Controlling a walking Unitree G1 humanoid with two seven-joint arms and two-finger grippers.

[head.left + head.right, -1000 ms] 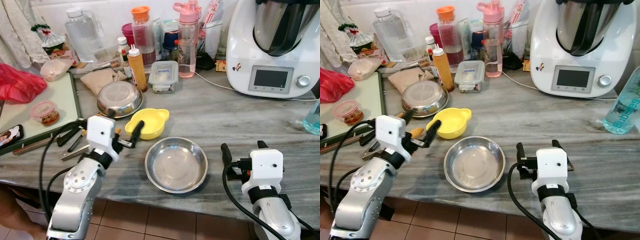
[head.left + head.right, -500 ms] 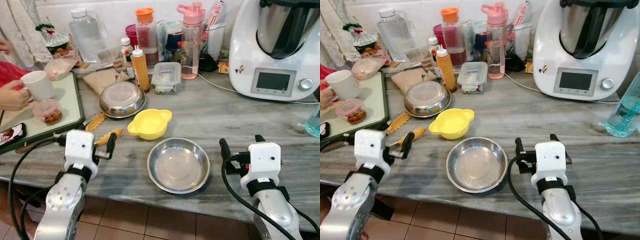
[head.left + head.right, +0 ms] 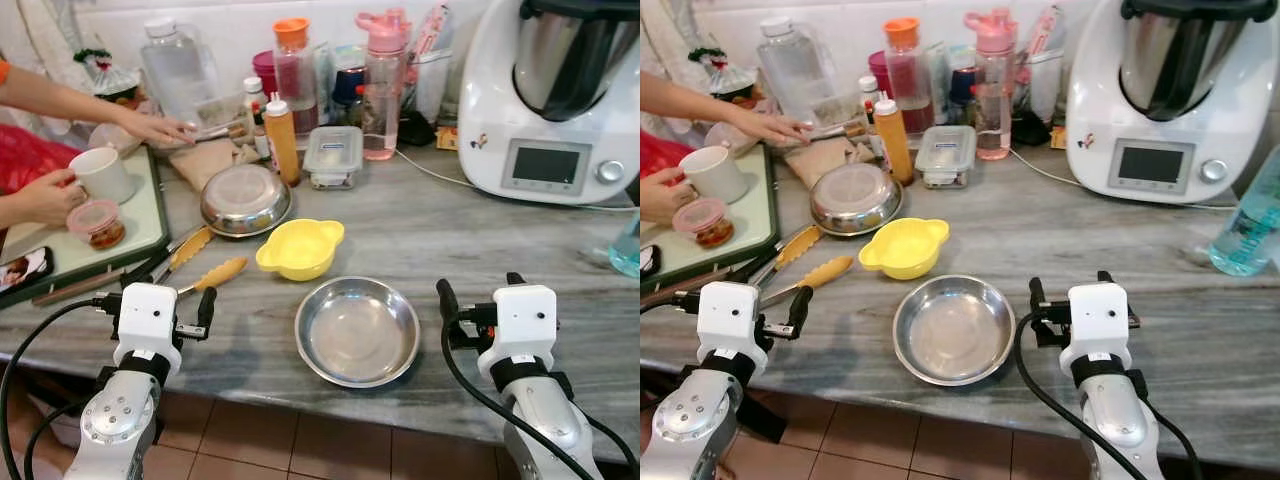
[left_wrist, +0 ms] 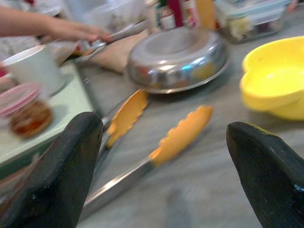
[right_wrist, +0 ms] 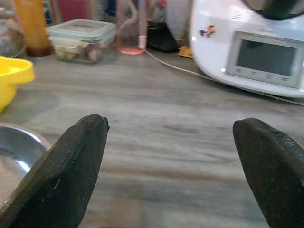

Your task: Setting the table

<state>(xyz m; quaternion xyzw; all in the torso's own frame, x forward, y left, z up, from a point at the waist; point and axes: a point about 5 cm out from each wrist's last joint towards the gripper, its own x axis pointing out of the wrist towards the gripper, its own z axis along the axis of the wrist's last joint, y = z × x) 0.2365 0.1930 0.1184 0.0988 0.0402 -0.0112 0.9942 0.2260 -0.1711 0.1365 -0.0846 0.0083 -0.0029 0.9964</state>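
1. The left gripper [image 3: 160, 300] hovers at the near edge of the counter [image 3: 470, 235], fingers spread wide and holding nothing. The right gripper [image 3: 478, 298] hovers at the same edge, also spread and empty.
2. The steel bowl [image 3: 357, 331] lies between the two grippers, nearer the right one. The yellow bowl [image 3: 300, 247] sits just ahead of the left gripper, toward the middle. The orange-tipped tongs [image 4: 161, 142] lie straight ahead of the left fingers [image 4: 66, 166], close by.
3. Risk: if the left gripper reaches ahead, a spread finger could strike the tongs and sweep them toward the yellow bowl or off the near edge.
4. Risk: the steel bowl looks smooth and shallow-rimmed; a pinch on its rim could slip, or push it off the counter.
5. A person's hand [image 3: 160, 128] reaches across far ahead of the left gripper, and another hand [image 3: 45, 197] holds a white mug [image 3: 100, 173] over the tray [image 3: 150, 215]. A reach that way could meet them.
6. An upturned steel dish [image 3: 245, 197] lies beyond the tongs; bottles crowd the back. A white kitchen machine [image 3: 550, 100] stands well ahead of the right gripper, with open counter between.
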